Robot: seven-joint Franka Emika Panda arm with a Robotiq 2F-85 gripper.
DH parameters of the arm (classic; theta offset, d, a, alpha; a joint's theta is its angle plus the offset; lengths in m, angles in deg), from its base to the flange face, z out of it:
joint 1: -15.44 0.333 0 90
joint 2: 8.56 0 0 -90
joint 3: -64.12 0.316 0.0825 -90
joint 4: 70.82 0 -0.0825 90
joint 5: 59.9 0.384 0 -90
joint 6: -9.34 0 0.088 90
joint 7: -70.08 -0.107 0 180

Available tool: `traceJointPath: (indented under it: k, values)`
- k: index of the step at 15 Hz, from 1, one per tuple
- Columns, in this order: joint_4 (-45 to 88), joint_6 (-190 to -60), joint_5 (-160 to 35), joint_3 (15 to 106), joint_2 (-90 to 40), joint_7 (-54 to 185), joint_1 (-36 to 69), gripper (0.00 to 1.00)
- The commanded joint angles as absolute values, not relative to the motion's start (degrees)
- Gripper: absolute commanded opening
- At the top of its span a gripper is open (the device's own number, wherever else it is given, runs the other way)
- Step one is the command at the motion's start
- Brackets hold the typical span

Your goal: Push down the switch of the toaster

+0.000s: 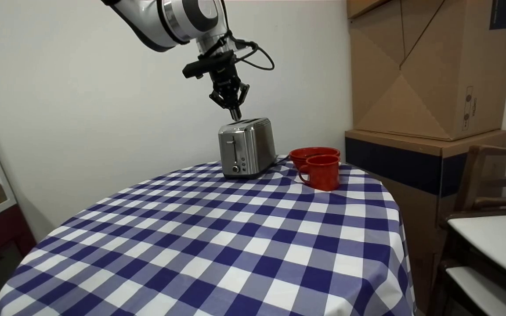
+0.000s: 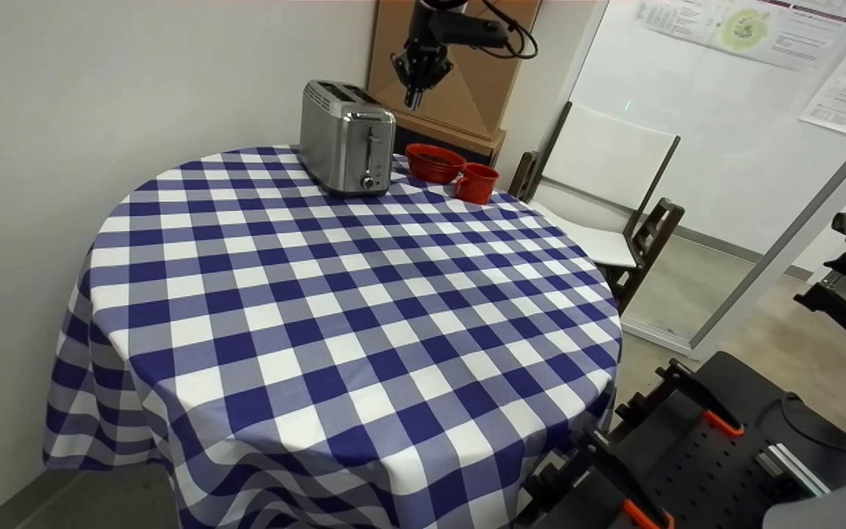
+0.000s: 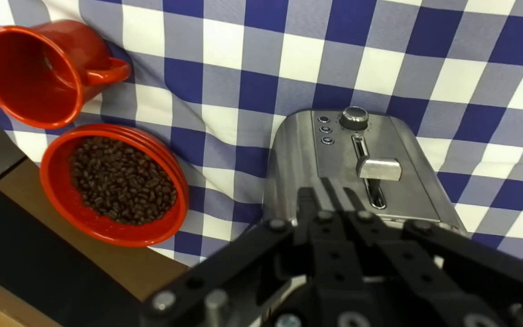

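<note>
The 2 fingers (image 3: 320, 195) are clenched together, empty, presumably so the raised switch (image 3: 380, 169), on the front of the toaster (image 1: 249, 149) standing on the tabletop (image 1: 200, 228), can be pressed down firmly.

Wall (image 1: 103, 87): bright, evenly lit in both exterior views.
Floor (image 2: 114, 503): shadowed near eight o'clock in an exterior view, below the worktop (image 2: 335, 308).
Charts (image 2: 746, 29): at two o'clock in an exterior view, print too soft to read.
Mug (image 3: 57, 68): ten o'clock in the wrist view, with small bright glints.
Toaster (image 3: 338, 163): crisp there, pale glare on its lever (image 3: 379, 169).
Tool (image 3: 333, 193): toward five o'clock there, dark, out of focus.
</note>
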State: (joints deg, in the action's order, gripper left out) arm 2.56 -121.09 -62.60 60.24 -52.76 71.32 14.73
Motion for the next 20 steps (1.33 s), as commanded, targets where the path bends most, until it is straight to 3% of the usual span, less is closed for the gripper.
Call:
traceJointPath:
  k: [1, 20]
  values:
    - [-1.1, -121.9, -64.3, 59.9, -56.1, 69.6, 15.6, 0.00]
    - [1.7, -135.2, -68.5, 58.0, -60.4, 65.9, 20.4, 0.00]
